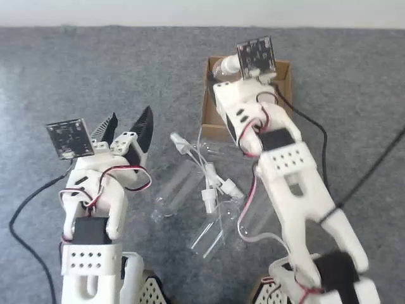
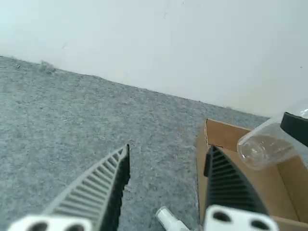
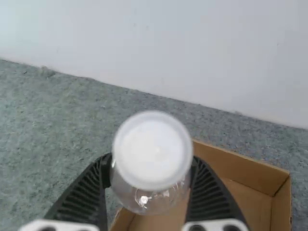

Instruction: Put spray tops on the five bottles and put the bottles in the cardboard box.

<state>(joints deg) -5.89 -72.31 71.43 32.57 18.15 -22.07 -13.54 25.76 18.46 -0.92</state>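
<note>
1. Right fingers (image 3: 82, 197), ribbed black plastic, are clamped on a clear plastic bottle (image 3: 151, 149). Its round white cap faces the wrist camera, over one edge of the cardboard box (image 3: 255, 178).
2. Left fingers (image 2: 103, 187) gape wide and hold nothing above the grey, felt-like counter (image 2: 57, 110).
3. Between the arms lie more clear bottles (image 1: 172, 193) and white spray tops (image 1: 180, 142) with thin dip tubes.
4. These bottles look light, thin-walled and slick, so a gentle squeeze across the body should suit. The tops are best taken by the collar, not the tube.

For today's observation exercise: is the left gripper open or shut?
Open: the left gripper has its fingers apart, carpet showing between them.
</note>
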